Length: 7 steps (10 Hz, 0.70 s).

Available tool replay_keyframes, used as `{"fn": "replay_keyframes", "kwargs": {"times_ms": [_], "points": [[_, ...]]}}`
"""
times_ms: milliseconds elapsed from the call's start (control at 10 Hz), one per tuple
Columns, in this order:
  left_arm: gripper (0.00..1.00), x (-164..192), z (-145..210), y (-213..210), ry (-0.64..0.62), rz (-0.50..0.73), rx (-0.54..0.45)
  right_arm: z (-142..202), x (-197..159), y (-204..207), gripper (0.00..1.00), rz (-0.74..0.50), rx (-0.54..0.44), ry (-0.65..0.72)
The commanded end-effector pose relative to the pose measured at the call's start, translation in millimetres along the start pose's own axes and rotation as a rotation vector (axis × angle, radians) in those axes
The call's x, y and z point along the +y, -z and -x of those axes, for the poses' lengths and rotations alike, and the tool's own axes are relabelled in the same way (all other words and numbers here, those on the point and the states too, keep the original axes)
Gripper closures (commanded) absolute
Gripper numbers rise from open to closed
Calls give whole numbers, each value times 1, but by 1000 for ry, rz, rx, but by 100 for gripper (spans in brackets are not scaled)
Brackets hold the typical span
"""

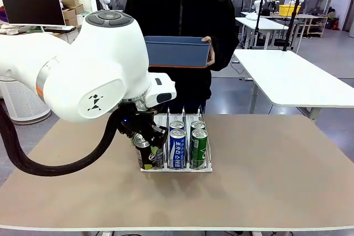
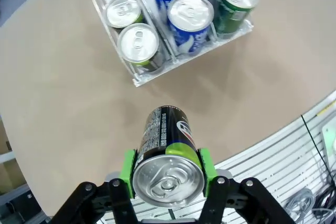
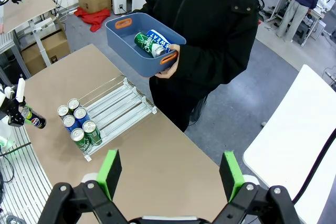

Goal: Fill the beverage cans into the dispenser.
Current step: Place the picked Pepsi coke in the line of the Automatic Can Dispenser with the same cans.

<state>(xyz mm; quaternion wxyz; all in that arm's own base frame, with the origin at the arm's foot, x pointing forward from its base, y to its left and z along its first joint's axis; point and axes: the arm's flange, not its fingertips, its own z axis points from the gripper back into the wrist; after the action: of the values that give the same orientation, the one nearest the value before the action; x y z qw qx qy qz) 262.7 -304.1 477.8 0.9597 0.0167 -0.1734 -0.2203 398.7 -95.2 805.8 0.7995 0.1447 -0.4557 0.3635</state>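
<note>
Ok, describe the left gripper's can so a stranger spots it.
Find the white wire dispenser on the brown table. At its near-left corner the left gripper holds a black can with a green band. Unlike the racked cans, it is tilted.

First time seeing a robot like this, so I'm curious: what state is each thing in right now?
left gripper, shut on the black can.
black can, held tilted, not yet in the dispenser.
right gripper, open, empty.
dispenser, six cans upright at one end, two per lane.
blue bin, held by the person, two cans lying inside.
</note>
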Motion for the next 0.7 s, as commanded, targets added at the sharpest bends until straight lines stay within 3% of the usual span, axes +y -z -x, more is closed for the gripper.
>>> {"fn": "replay_keyframes", "kwargs": {"times_ms": [0,600], "points": [[42,-3,-7,12,-41,-49,-14,1,1,0,0,-4,-2,0],[42,10,-35,55,-90,-12,11,1,1,0,0,-4,-2,0]]}}
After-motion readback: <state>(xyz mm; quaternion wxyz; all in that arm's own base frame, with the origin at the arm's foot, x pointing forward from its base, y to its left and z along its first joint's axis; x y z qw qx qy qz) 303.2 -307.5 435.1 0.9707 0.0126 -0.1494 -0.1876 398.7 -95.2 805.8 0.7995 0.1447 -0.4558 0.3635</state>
